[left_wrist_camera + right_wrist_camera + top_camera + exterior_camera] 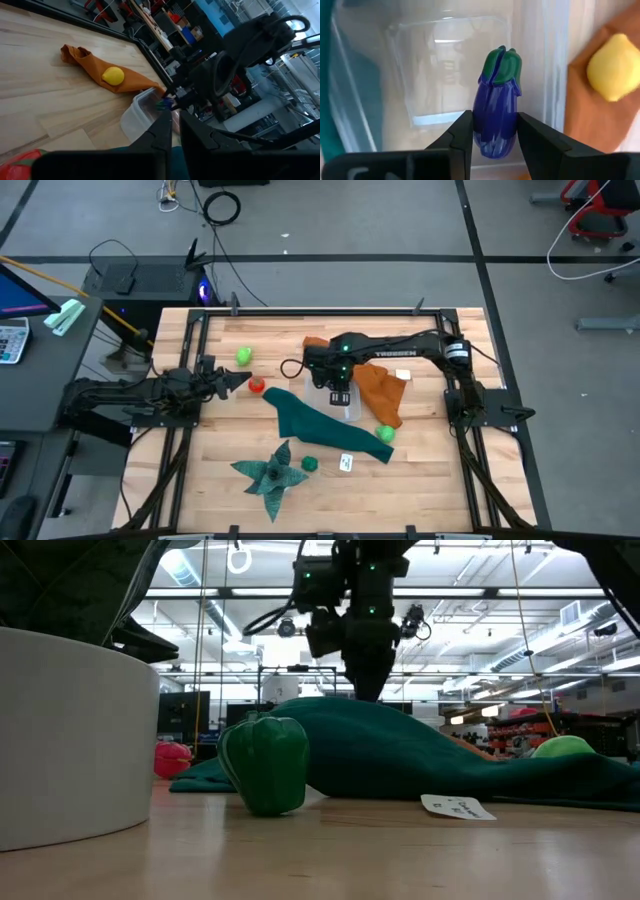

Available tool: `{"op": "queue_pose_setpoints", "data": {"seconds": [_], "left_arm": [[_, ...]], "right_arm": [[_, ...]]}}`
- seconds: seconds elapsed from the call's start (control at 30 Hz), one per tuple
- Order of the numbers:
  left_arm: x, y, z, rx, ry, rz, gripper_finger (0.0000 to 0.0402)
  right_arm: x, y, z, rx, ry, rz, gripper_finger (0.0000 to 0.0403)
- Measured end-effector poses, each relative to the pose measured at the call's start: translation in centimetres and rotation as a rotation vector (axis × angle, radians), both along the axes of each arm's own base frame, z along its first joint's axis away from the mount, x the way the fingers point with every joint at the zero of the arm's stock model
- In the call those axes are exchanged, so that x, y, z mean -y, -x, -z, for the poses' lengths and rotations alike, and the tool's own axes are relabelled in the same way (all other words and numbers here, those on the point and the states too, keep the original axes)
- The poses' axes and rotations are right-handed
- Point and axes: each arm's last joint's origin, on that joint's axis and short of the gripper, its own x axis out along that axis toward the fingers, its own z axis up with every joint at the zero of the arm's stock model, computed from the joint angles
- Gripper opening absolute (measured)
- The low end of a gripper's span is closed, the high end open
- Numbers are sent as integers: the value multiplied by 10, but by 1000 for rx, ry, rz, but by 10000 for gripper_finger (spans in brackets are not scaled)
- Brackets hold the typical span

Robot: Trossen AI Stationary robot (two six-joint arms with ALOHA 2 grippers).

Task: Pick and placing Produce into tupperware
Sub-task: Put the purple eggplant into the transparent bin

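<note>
wooden table point(200, 490) scene: left gripper point(238, 382) waited clenched and empty at left; further right, the right gripper point(492, 132) clasped a purple eggplant point(497, 117) above the tupperware point(420, 75); an off-centre release risked it bouncing off the rim.

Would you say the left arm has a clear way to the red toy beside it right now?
Probably yes. The left gripper, shut and empty, sits right next to the red toy on bare wood, and nothing lies between them; the teal cloth lies farther off.
</note>
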Motion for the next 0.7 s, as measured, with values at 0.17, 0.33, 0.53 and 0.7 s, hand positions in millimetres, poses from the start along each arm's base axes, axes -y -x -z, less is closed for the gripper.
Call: {"op": "queue_pose_setpoints", "data": {"seconds": [0.17,0.33,0.53,0.7], "left_arm": [[0,0,0,0,0,0,36],[0,0,0,0,0,0,36],[0,0,0,-1,0,0,43],[0,0,0,-2,0,0,41]], "right_arm": [[0,-3,9,-25,-4,-18,100],[-1,-5,9,-3,-2,-31,100],[-1,-7,16,-19,-19,-36,100],[-4,-11,28,-42,-24,-61,100]]}}
